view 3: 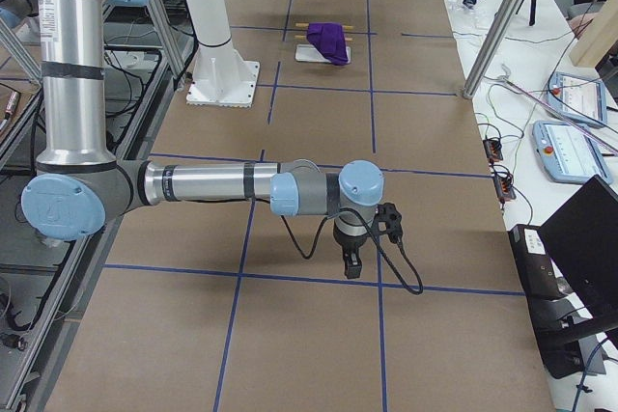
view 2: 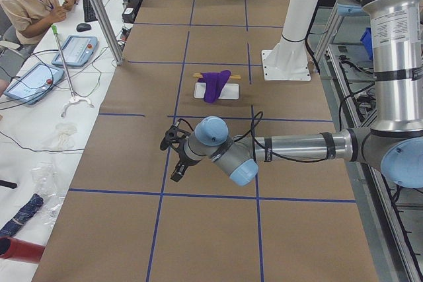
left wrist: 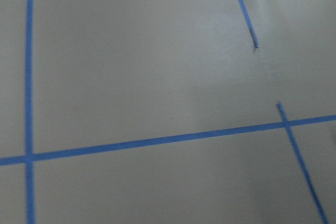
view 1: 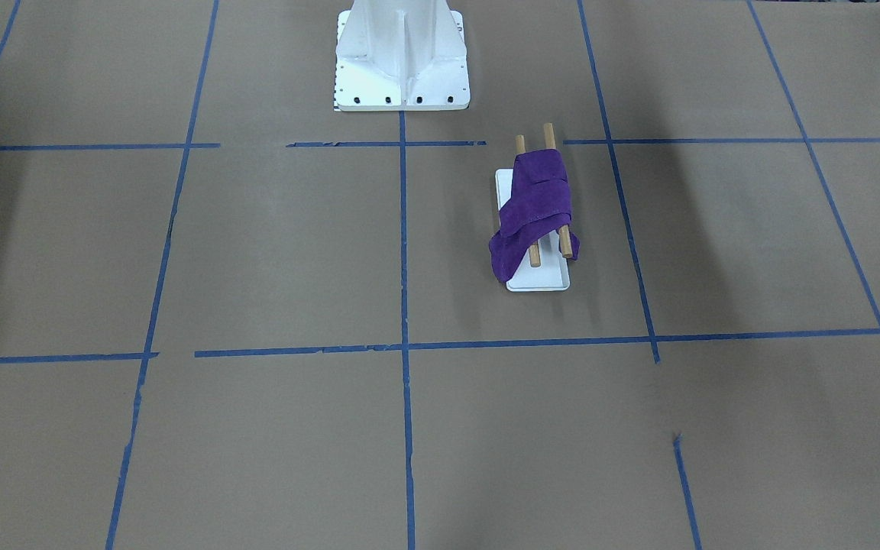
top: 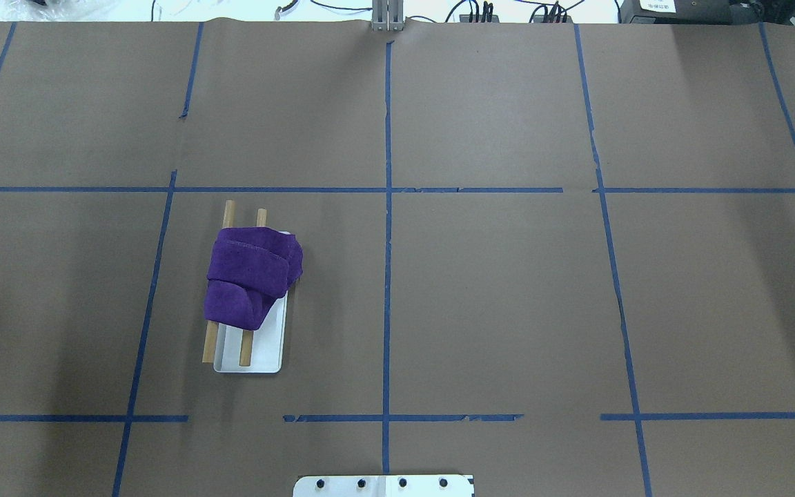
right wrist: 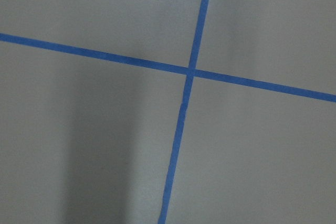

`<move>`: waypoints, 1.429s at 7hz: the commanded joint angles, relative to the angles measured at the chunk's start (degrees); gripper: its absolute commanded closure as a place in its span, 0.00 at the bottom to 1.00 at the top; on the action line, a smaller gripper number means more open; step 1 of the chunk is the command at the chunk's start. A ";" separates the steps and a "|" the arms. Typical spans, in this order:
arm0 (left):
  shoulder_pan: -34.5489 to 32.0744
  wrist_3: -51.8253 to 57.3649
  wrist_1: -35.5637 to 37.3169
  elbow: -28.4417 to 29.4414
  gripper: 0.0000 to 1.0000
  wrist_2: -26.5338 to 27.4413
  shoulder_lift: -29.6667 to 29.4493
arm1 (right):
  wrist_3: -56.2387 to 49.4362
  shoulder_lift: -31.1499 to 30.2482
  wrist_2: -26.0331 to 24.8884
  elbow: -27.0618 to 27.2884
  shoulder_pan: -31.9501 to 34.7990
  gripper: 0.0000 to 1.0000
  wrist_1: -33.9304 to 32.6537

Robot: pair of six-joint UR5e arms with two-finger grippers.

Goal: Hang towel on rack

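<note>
From the front, the purple towel [view 1: 535,202] lies over both wooden rods of the rack [view 1: 543,280]. One end droops onto its white base. From above, the rack sits on my left half of the table [top: 508,310], midway between the near and far edges. From the sides, my left arm [view 2: 297,144] and right arm [view 3: 212,183] are far from it. My left jaws are apart, but I cannot tell if my right jaws are. I think the hanging is done, so next I just keep clear.
</note>
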 commanded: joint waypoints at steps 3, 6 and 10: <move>-4.86 15.13 29.32 -1.59 0.00 -0.61 1.09 | -2.37 0.28 0.34 -0.85 1.64 0.00 -1.83; -4.69 14.86 47.97 -11.60 0.00 -0.78 1.36 | -0.70 -0.43 0.44 -0.85 1.55 0.00 -2.09; -4.60 9.36 41.06 -8.62 0.00 -9.12 1.19 | 2.64 -0.34 1.14 -0.41 0.33 0.00 -3.92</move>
